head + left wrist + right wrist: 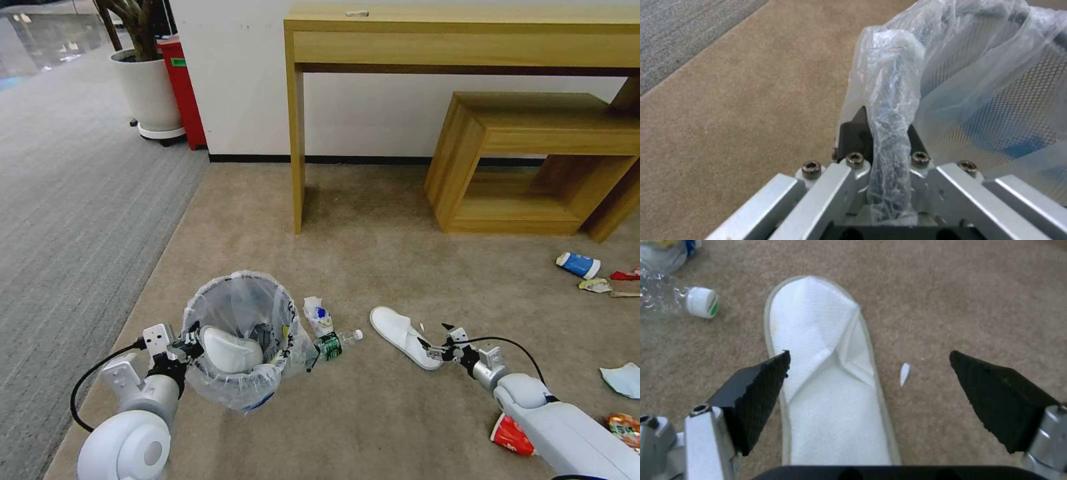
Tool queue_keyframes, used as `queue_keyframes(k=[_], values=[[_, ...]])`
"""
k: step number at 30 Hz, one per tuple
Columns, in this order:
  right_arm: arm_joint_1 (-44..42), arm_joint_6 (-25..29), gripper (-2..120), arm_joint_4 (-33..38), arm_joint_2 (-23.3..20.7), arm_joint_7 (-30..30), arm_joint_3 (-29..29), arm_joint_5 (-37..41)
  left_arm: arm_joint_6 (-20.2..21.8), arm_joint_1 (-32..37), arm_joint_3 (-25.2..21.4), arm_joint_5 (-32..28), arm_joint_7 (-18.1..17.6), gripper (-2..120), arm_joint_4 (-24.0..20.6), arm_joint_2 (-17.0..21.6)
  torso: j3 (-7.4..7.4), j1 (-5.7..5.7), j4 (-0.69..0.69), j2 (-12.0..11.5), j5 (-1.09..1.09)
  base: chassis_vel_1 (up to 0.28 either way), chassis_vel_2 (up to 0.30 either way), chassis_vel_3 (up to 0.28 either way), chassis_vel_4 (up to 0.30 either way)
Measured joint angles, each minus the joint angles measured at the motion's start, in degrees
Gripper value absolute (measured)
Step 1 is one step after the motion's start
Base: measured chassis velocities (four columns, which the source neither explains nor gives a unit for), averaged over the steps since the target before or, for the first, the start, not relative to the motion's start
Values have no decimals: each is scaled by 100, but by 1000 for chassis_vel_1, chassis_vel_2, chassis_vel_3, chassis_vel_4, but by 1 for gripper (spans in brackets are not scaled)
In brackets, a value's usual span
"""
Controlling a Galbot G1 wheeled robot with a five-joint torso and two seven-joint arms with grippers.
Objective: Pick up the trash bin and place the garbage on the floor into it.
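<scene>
The trash bin [243, 333], lower left of the head view, holds one white slipper [229, 349]; the left gripper [189, 347] is clamped on its bagged rim. At lower centre, the right gripper [430, 341] hangs wide open above the second slipper [403, 333], beside the clear bottle [335, 343].

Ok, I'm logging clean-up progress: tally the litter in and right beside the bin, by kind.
Slippers: 2 (one slipper in the trash bin the left gripper holds, one slipper under the open right gripper)
Bottles: 1
Crumpled packets: 1
Total: 4
</scene>
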Motion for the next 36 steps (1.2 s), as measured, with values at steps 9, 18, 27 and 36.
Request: queue_keyframes(k=[9,18,27,36], values=[[249,41,91,-371,209,-4,-145,46,2,-30,18,-64,1,2,-2,48,0,0,-1,0,-1,0,0,0,0],[769,219,88,-1066,521,-159,-496,17,-2,22,-13,-91,1,2,-85,52,0,0,0,0,0,0,0,0,0],[929,297,83,-1419,814,-299,-750,19,-30,62,-47,-127,1,2,-192,52,0,0,-1,0,1,0,0,0,0],[1134,458,82,-2002,1231,-477,-766,-87,-75,149,-88,-148,1,2,-243,63,0,0,0,0,0,0,0,0,0]])
